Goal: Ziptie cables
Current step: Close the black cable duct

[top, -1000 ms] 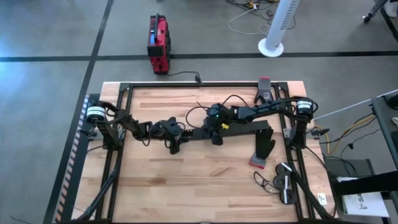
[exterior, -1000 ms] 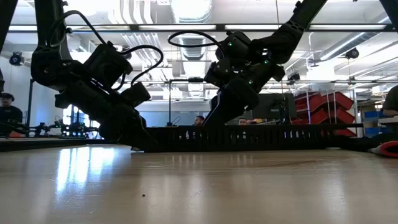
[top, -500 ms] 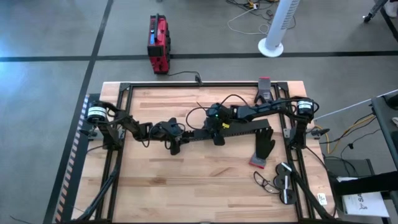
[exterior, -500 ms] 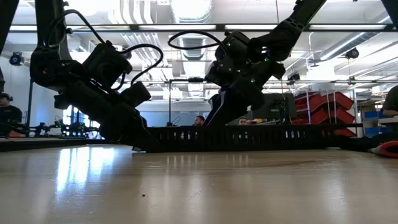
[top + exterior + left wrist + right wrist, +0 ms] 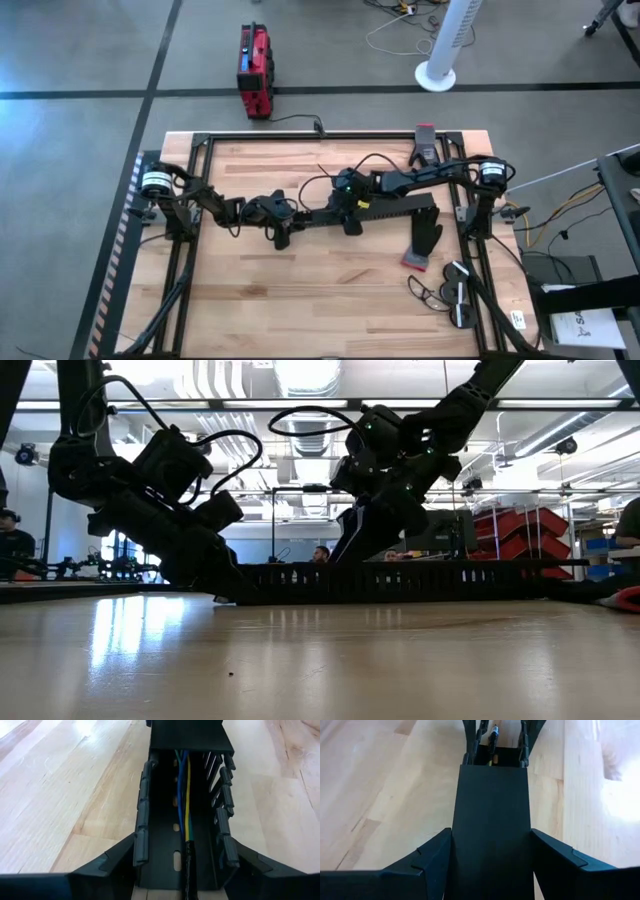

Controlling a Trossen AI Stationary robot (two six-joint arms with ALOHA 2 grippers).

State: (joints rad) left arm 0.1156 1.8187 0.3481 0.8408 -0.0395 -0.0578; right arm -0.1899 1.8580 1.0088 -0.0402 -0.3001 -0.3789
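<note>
A long black slotted cable duct [image 5: 400, 208] lies across the middle of the table. In the left wrist view its open part shows the cables [image 5: 182, 795], green, blue and yellow wires running along its floor into a black sleeve [image 5: 189, 865]. A flat black lid [image 5: 490, 810] covers the rest of the duct. My left gripper [image 5: 283, 232] is shut on the duct's left end. My right gripper [image 5: 348, 220] is shut on the lidded part, a little to the right of it. My left gripper pinches the duct's open left end between its two fingers, one on each toothed side wall [image 5: 141, 845]. The fingers slant down from the table's left and lie along the duct. The duct rests on the table. My right gripper pinches the lidded part of the duct, near the lid's left end, one finger on each long side [image 5: 455, 850]. Its fingers slant down from the right and point along the duct toward my left gripper. The duct stays on the table.
A black glove with a red-edged cuff lies on the near side of the duct's right end. A grey and black glove with a red-edged cuff [image 5: 425, 135] lies at the far edge, and black-framed glasses and round black items at the near right. A black metal frame [image 5: 300, 136] rims the table.
</note>
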